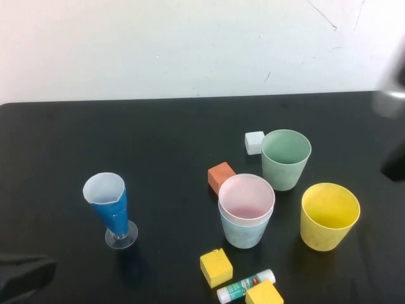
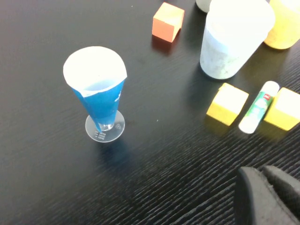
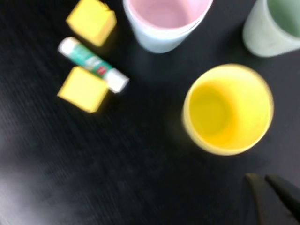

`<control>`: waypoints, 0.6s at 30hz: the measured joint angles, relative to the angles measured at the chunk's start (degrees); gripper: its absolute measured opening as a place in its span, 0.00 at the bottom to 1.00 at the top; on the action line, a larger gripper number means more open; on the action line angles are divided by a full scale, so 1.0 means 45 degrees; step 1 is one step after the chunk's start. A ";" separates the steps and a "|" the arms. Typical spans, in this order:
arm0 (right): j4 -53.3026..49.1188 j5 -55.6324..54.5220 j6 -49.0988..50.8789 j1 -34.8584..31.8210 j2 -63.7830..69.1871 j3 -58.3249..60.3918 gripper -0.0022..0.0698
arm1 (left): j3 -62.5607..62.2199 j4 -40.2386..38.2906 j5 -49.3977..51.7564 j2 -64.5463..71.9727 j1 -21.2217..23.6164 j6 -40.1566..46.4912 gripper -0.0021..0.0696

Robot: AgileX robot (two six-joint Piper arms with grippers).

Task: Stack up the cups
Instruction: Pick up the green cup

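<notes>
The pale pink cup (image 1: 247, 197) sits nested inside the light blue cup (image 1: 245, 232) at the table's middle front. The sage green cup (image 1: 286, 158) stands upright behind and to their right. The yellow cup (image 1: 329, 216) stands upright to the right of the pair. My right gripper (image 1: 395, 166) hangs blurred at the right edge, above and right of the yellow cup (image 3: 228, 108); its fingers (image 3: 255, 187) lie together and hold nothing. My left gripper (image 1: 25, 271) rests at the front left corner, with its fingers (image 2: 255, 192) shut and empty.
A narrow blue-and-white conical cup on a clear foot (image 1: 111, 209) stands at the left. An orange block (image 1: 221, 177) and a white block (image 1: 254, 142) lie behind the stacked pair. Two yellow blocks (image 1: 216, 267) (image 1: 264, 294) and a glue stick (image 1: 246, 285) lie in front.
</notes>
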 joint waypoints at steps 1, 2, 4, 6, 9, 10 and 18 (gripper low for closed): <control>-0.0328 0.0000 0.0094 0.0231 0.0471 -0.0407 0.03 | 0.0056 0.0000 0.0000 -0.0132 0.0000 -0.0063 0.03; -0.0632 0.0006 0.0161 0.0422 0.0838 -0.0715 0.03 | 0.0113 0.0000 0.0000 -0.0271 0.0000 -0.0090 0.03; -0.1178 0.0026 0.0435 0.0642 0.1726 -0.1453 0.03 | 0.0171 0.0000 0.0000 -0.0402 0.0000 -0.0112 0.03; -0.1606 0.0026 0.0879 0.0718 0.2659 -0.2220 0.03 | 0.0244 0.0000 0.0000 -0.0494 0.0000 -0.0142 0.03; -0.2135 0.0026 0.1722 0.0740 0.4079 -0.3440 0.03 | 0.0374 0.0028 0.0000 -0.0523 0.0000 -0.0168 0.03; -0.2227 0.0026 0.1869 0.0740 0.4487 -0.3801 0.03 | 0.0424 0.0054 -0.0012 -0.0523 0.0000 -0.0168 0.03; -0.1779 0.0002 0.2383 0.0750 0.7675 -0.6610 0.49 | 0.0597 0.0774 -0.0033 -0.0523 0.0000 -0.0216 0.03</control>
